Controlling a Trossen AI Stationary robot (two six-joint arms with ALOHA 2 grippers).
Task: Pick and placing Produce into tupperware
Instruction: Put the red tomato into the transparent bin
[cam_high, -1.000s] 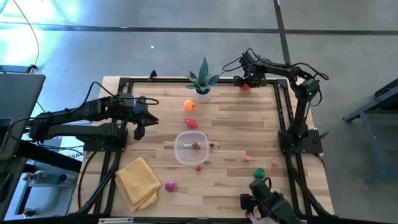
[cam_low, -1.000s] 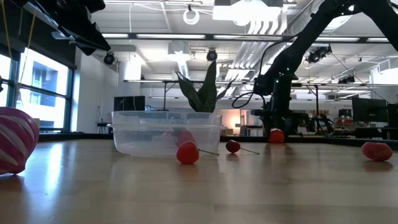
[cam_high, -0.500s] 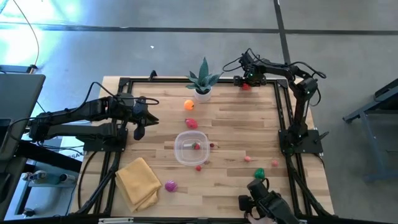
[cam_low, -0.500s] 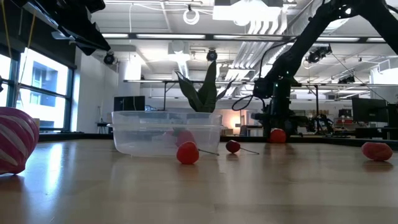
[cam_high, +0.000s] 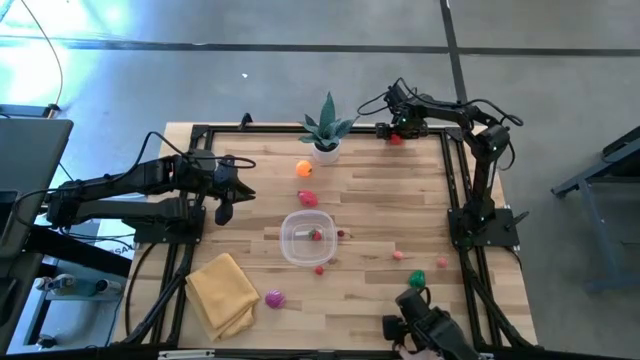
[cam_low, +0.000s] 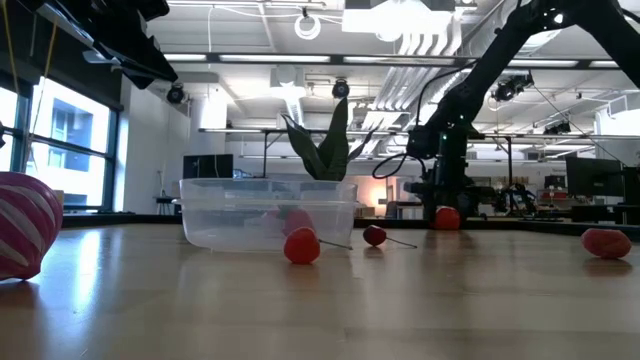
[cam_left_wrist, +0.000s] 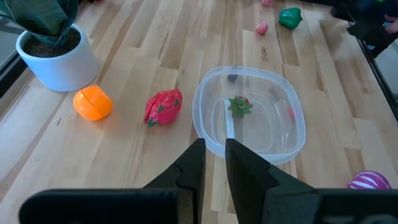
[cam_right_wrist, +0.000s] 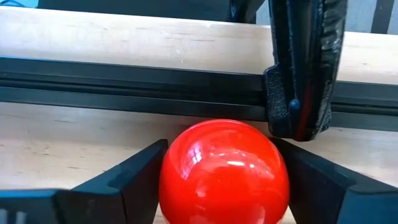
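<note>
Overhead, your right gripper (cam_high: 397, 133) brackets a red ball (cam_right_wrist: 224, 172) at the butcher-block table's (cam_high: 390, 200) far edge; left gripper (cam_left_wrist: 214, 163) hangs nearly shut.

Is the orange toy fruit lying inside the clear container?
No. The orange fruit lies on the bare table beside the white plant pot, outside the container.
</note>
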